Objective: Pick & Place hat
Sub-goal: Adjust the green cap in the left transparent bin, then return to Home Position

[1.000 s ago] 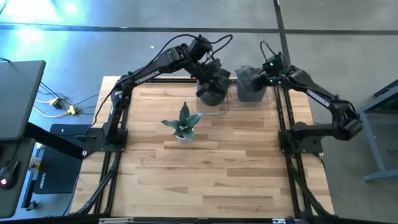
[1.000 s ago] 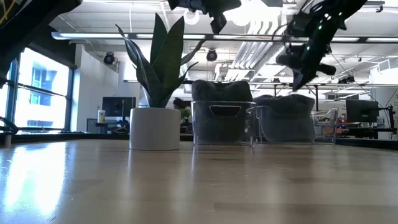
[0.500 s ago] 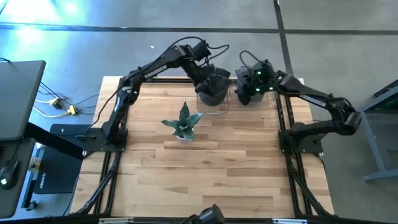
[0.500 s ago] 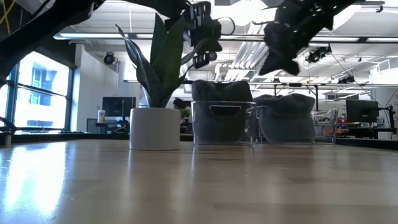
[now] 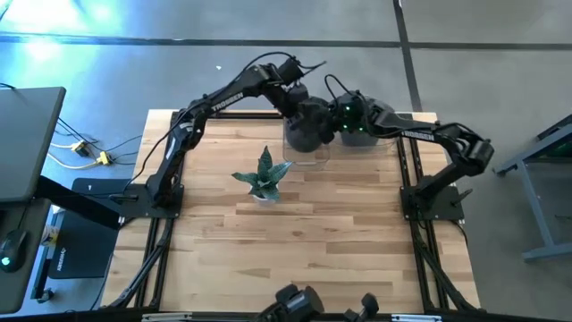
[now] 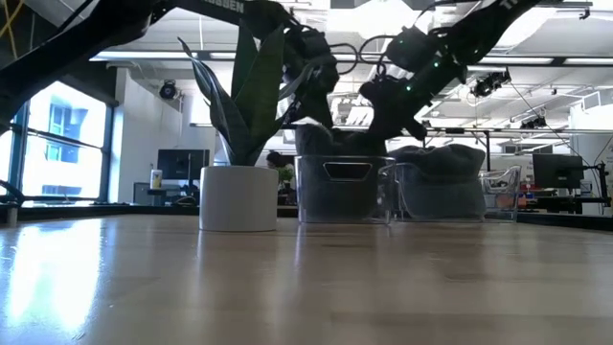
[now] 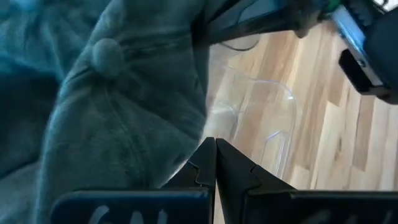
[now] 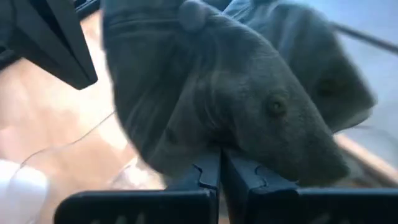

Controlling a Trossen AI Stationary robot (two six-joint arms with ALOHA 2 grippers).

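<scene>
Wooden planks make up the counter, set on a grey concrete floor with a potted plant standing near its middle. Toward the far edge sit two clear bins side by side, and the left bin holds a heap of dark grey hats, with more grey fabric in the right bin. Both dark arms reach in over that left bin from opposite sides. The left tool has its fingers pressed together with nothing between them, poised just over a hat's crown and its top button. The right tool is likewise pinched tight and empty, its tips right up against the grey fabric of a hat. Monitors and ceiling lights show in the room beyond.
</scene>
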